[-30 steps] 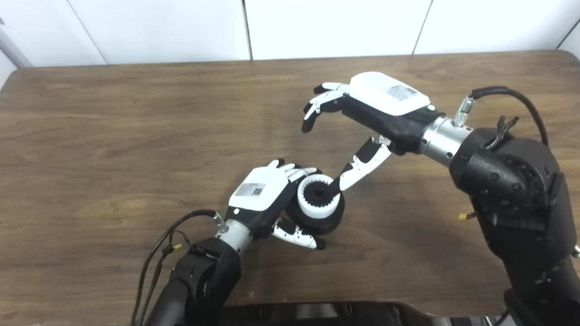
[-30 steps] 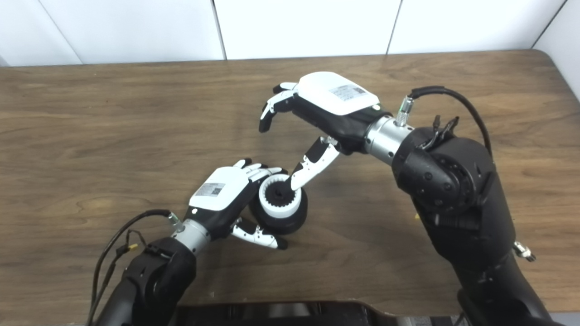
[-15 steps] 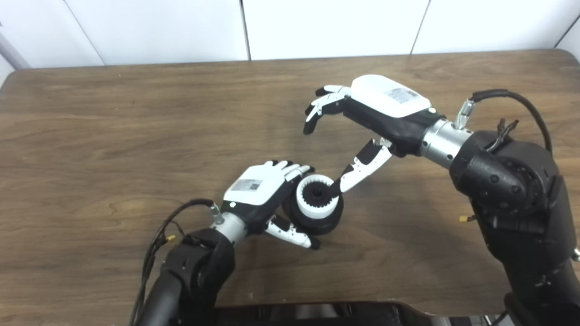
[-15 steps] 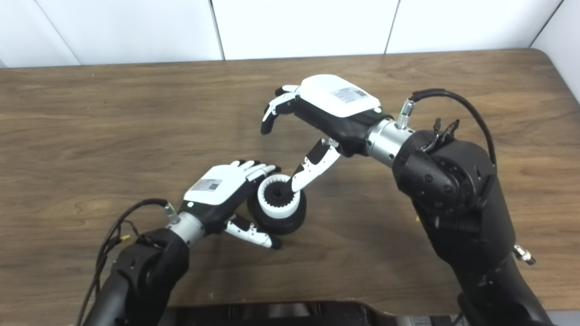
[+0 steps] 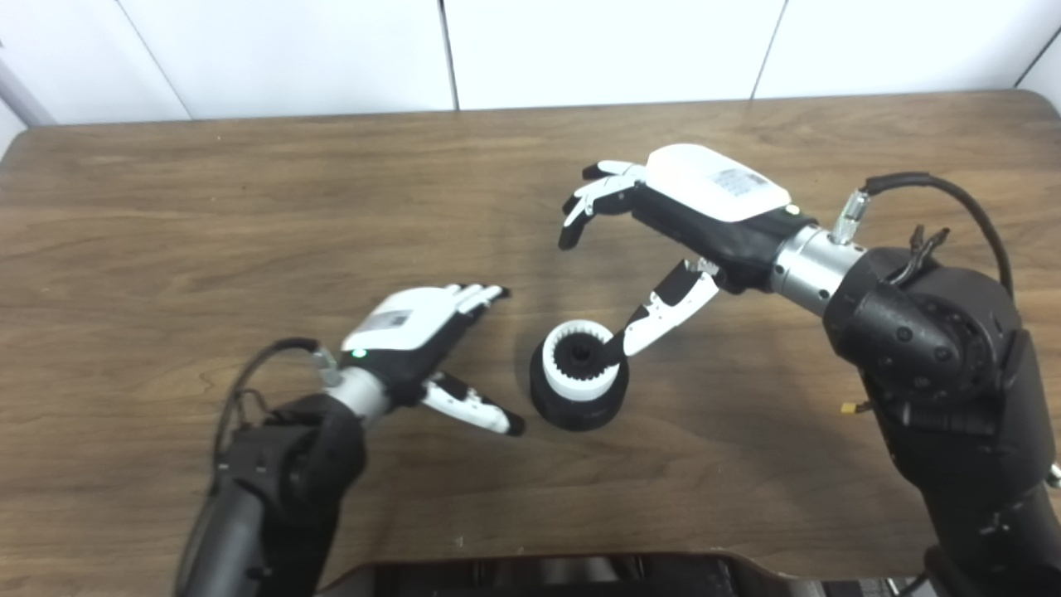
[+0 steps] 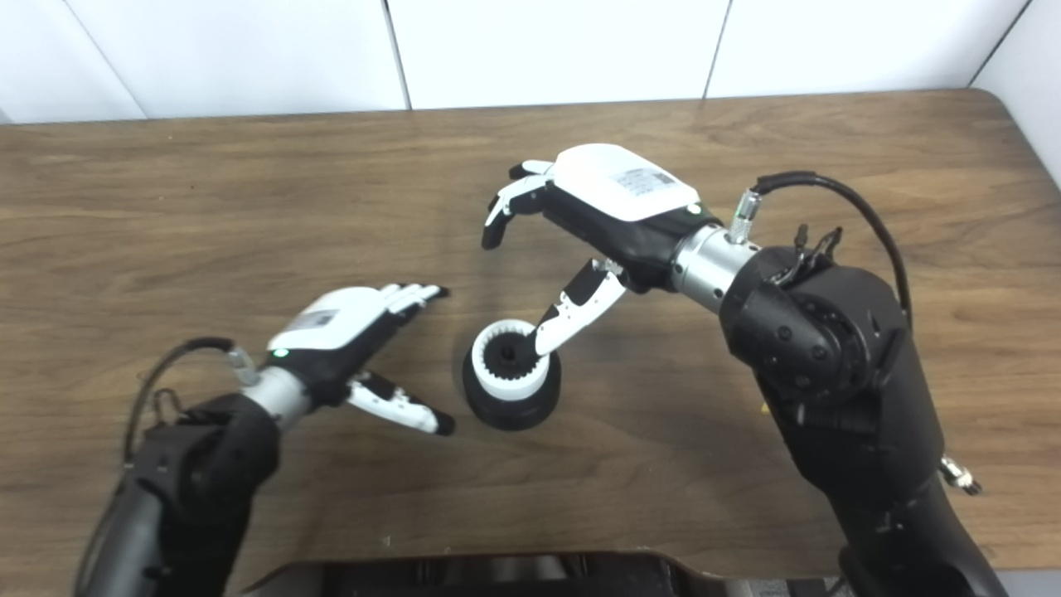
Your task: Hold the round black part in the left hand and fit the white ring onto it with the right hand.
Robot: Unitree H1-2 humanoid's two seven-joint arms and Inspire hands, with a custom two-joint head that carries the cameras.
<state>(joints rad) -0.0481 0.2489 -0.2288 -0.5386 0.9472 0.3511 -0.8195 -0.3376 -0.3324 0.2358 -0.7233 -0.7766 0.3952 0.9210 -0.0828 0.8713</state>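
- My left hand (image 5: 414,319) lies low over the brown wood-grain table (image 5: 207,215), its fingers (image 5: 474,296) stretched out and spread, thumb angled toward the part; it holds nothing and is clear of the part, with bare table between them.
- My right hand (image 5: 696,203) hangs above and behind the part, its fingers (image 5: 590,201) curled loosely apart on nothing. Only its thumb (image 5: 655,319) reaches down, the dark tip resting at the rim of the ring.
- The round black plastic part (image 5: 578,400) stands upright on the table between my hands, nearer the right thumb.
- The white toothed plastic ring (image 5: 580,369) sits on top of that part, its teeth facing inward around a dark hub. It looks level and seated, so I judge the fitting all but done, though I cannot tell how deep it has gone.
- Handling, as I judge it: both pieces look like stiff moulded plastic, light, hard and fairly smooth, so a loose grip could let the black part twist or skid on the wood.
- Where I would take hold: the black part by its outer side wall, fingers on one side and thumb opposite, low enough to keep off the ring. The ring I would press only on its flat top rim, evenly, never on the teeth.
- Risk: a one-sided thumb push with no hand bracing the part could tip or slide it.
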